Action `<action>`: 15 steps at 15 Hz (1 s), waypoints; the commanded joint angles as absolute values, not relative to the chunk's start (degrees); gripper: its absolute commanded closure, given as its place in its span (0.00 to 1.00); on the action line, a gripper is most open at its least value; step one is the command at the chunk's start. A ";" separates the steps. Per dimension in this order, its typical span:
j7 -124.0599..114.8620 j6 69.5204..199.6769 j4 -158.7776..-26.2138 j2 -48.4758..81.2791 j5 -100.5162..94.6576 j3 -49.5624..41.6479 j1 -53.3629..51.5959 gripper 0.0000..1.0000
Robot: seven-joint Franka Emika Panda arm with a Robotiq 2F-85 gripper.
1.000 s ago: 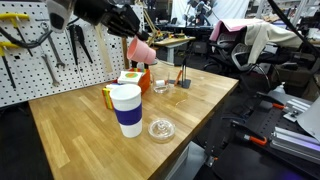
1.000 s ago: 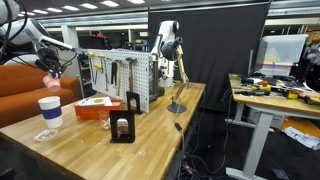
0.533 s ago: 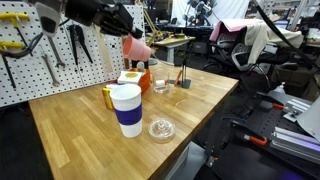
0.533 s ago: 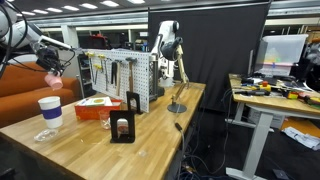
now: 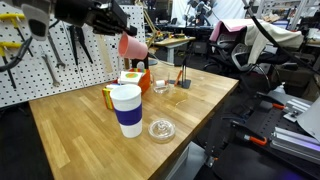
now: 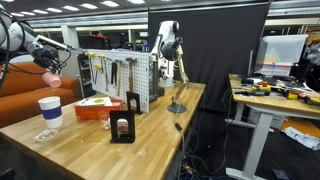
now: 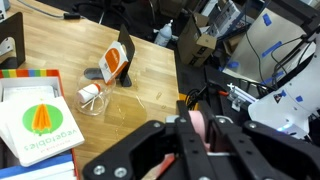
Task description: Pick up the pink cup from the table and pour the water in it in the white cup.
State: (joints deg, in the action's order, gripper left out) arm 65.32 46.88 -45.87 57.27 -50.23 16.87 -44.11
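Gripper [image 5: 124, 38] is clamped on the pink cup [image 5: 131, 46]. The wrist view shows its pink wall pinched between both fingers [image 7: 222, 140]. The cup hangs in the air, well above the table [image 5: 70, 135]. The white cup [image 5: 126, 108] stands upright on the table. In both exterior views the held cup lines up almost straight over it, well apart in height. The white cup does not show in the wrist view, so I judge alignment from outside only. My read: descend along that vertical line, then tip the lip toward the white cup's mouth. I see no handle on either cup.
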 commanded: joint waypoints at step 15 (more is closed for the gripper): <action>74.70 41.82 -39.38 61.15 -55.36 14.67 -47.38 0.96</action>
